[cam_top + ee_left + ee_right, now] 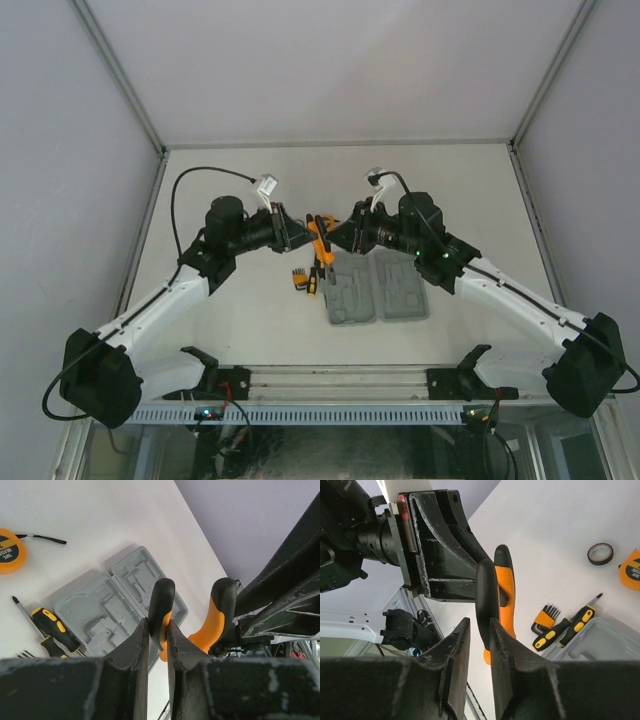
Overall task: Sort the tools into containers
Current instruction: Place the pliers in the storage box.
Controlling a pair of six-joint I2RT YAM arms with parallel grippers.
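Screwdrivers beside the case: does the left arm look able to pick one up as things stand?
Probably not yet: the left gripper is shut on one handle of the pliers, the right gripper opening around the other. Nothing covers the screwdrivers.

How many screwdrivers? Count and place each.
2, side by side on the table: one screwdriver next to the orange hex-key set, the other nearer the grey tool case. More may be hidden.
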